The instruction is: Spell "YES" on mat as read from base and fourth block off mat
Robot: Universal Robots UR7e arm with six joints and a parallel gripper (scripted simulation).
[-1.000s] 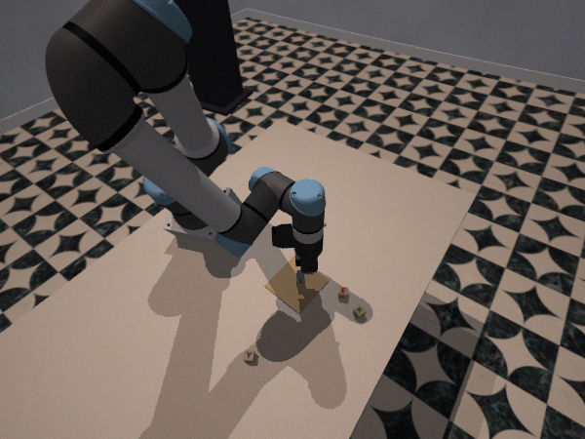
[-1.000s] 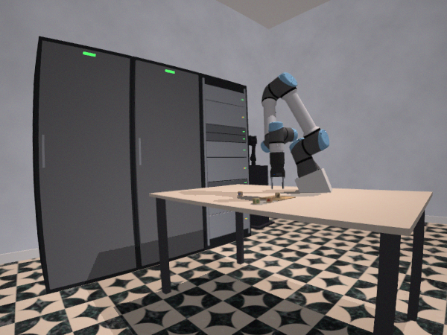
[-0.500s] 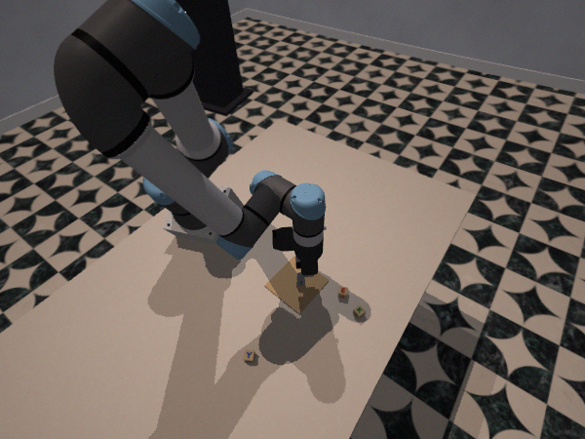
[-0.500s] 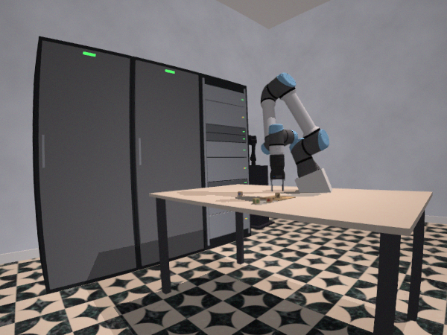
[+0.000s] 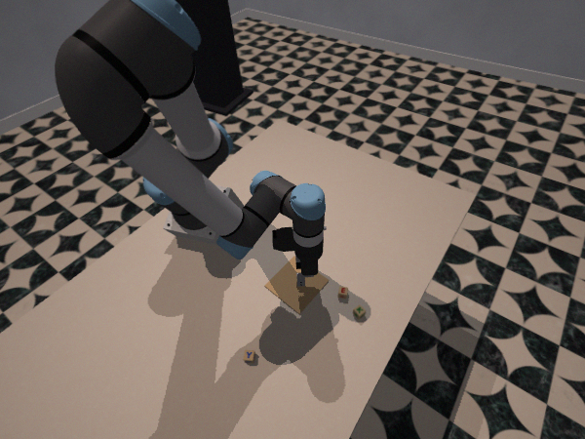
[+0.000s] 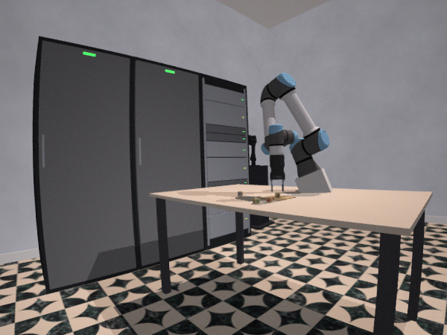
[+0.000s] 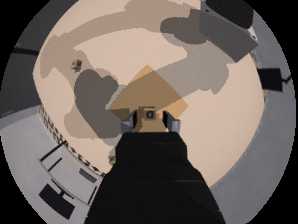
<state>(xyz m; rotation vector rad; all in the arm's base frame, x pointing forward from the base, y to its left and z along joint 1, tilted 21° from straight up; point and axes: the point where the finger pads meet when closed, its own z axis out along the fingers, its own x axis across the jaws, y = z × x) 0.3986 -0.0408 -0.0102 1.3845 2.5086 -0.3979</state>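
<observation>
Top view, left to right: 1 arm (image 5: 180, 180) (image 6: 302, 112), upper left. 4 blocks total, 1 mat (image 5: 280, 285) (image 6: 290, 197) (image 7: 175, 102), 1 bench (image 5: 107, 317) (image 6: 354, 205) (image 7: 225, 135). Y block (image 5: 249, 356) (image 6: 240, 193) (image 7: 76, 64) lower centre, off mat, wide room to its left. Mat just right of centre. Claw (image 5: 301, 280) (image 6: 277, 190) (image 7: 149, 116) over it, 2 fingers apart, clamped on nothing. D block (image 6: 277, 195) (image 7: 150, 114) on mat, below claw. E block (image 5: 343, 292) (image 6: 269, 199) right of mat, off it. Green-letter block (image 5: 359, 311) (image 6: 255, 200) (image 7: 112, 159) farthest right, nearest bench's right edge, letter unclear; narrow gap to E block.

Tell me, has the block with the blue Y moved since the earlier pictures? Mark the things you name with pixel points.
No, the blue Y block (image 5: 249, 356) (image 6: 240, 193) (image 7: 76, 64) sits in the same spot relative to the orange-brown mat (image 5: 281, 286) (image 6: 290, 197) (image 7: 175, 104).
</observation>
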